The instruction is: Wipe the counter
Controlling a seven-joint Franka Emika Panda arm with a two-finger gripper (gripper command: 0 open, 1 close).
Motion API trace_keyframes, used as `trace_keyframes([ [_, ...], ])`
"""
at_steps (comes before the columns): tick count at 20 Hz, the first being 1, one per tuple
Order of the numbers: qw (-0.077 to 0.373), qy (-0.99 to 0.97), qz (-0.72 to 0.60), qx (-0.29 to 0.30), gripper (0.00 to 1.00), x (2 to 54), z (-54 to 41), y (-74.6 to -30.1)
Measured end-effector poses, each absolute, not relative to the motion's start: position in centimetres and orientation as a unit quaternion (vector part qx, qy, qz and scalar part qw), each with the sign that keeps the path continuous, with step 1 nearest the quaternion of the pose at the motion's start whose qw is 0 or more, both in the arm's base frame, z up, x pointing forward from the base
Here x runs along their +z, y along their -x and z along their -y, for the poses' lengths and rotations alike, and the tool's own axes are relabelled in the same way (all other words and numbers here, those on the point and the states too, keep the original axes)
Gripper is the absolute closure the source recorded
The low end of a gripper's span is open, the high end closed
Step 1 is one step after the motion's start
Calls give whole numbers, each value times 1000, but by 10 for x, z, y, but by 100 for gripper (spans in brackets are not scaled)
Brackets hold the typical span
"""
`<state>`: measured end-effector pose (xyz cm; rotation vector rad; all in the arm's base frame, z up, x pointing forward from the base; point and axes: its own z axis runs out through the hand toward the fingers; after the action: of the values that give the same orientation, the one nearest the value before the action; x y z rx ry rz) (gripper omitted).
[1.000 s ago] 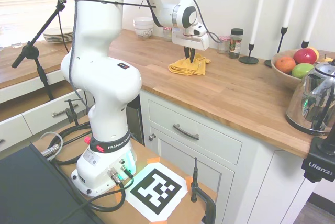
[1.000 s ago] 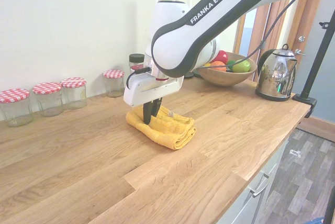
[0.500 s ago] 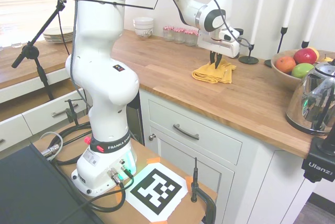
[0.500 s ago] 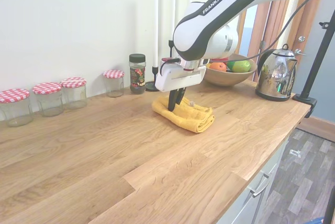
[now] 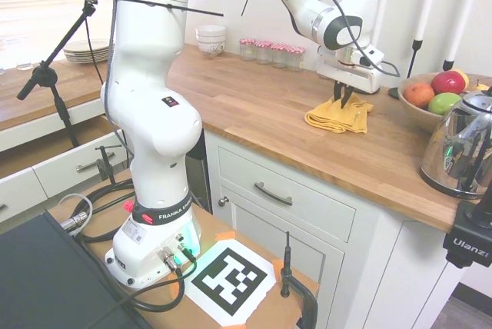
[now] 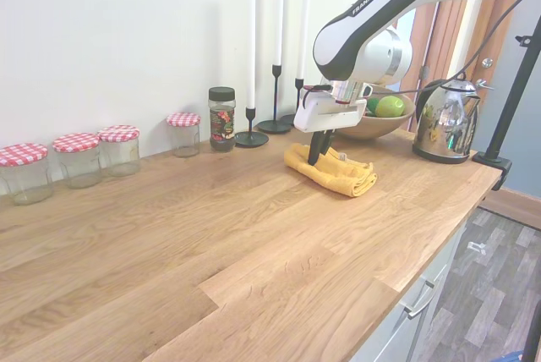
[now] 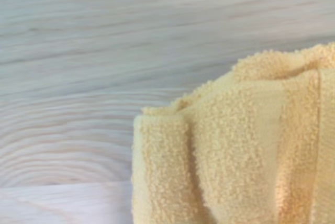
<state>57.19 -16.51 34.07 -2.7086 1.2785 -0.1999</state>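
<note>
Kitchen with long wooden counter, folded yellow cloth lying on it near fruit bowl, gripper pinching the cloth from above, kettle nearby.

Cloth: in the wrist view it was cut off by two picture edges, and soft in focus.
Kettle: cut off at the picture's edge in the first exterior view.
Spice jar: label too small to read.
Fingertips: sunk into the cloth folds, contact hidden.
</note>
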Motion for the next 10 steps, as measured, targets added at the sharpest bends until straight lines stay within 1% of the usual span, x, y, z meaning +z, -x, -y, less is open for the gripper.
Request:
trace_keyframes([
  [1, 70, 900, -425, -67, 100, 341, 167, -572],
  [2, 70, 900, -426, -66, 0, 342, 168, -572],
  [10, 71, 900, -426, -58, 0, 346, 167, -574],
])
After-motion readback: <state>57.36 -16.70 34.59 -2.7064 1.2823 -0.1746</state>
